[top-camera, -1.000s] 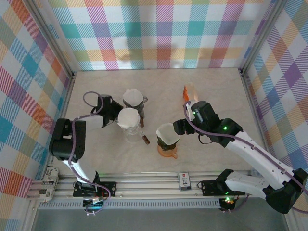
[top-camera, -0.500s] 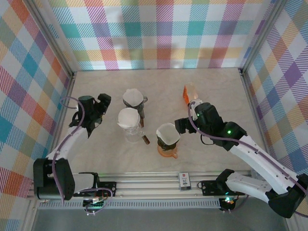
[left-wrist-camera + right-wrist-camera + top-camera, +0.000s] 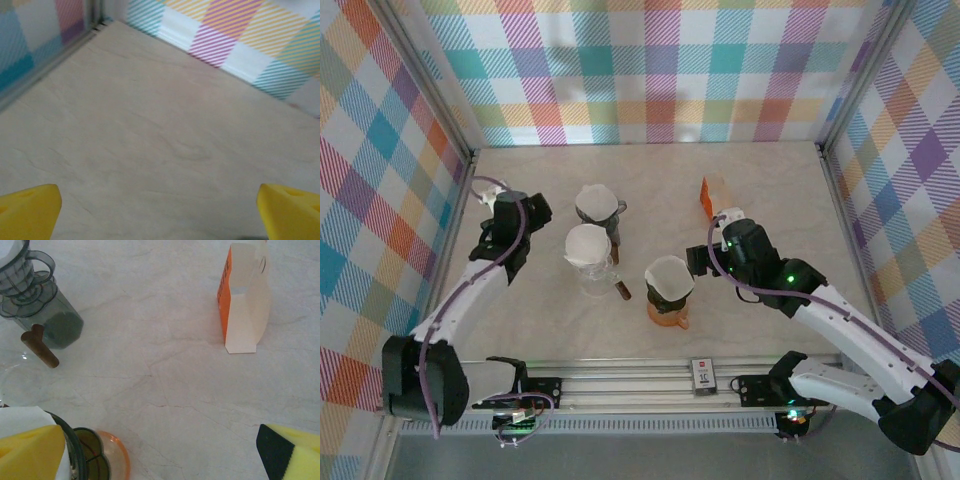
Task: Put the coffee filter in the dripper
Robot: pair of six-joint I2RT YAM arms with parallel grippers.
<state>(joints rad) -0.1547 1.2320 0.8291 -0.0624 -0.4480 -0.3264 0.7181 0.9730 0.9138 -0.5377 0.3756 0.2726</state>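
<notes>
Three drippers stand mid-table, each with a white coffee filter in it. The grey dripper (image 3: 598, 206) is at the back, a glass one (image 3: 588, 250) in front of it, and an orange-based dripper (image 3: 668, 288) to the right. My left gripper (image 3: 532, 212) is open, left of the grey dripper and apart from it. In the left wrist view my left gripper (image 3: 160, 212) has only bare table between its fingers. My right gripper (image 3: 698, 262) is open just right of the orange-based dripper. The right wrist view shows my right gripper (image 3: 162, 455) holding nothing, with that dripper's filter (image 3: 22, 417) beside its left finger.
An orange and white filter box (image 3: 714, 193) stands behind my right gripper, also seen as the box (image 3: 244, 300) in the right wrist view. A brown wooden handle (image 3: 39, 346) juts out by the glass dripper (image 3: 35, 295). Checked walls enclose the table on three sides.
My left gripper has let go at the glass dripper, opened and drawn back to the left. My right gripper has opened fully and backed a little right, away from the orange-based dripper.
</notes>
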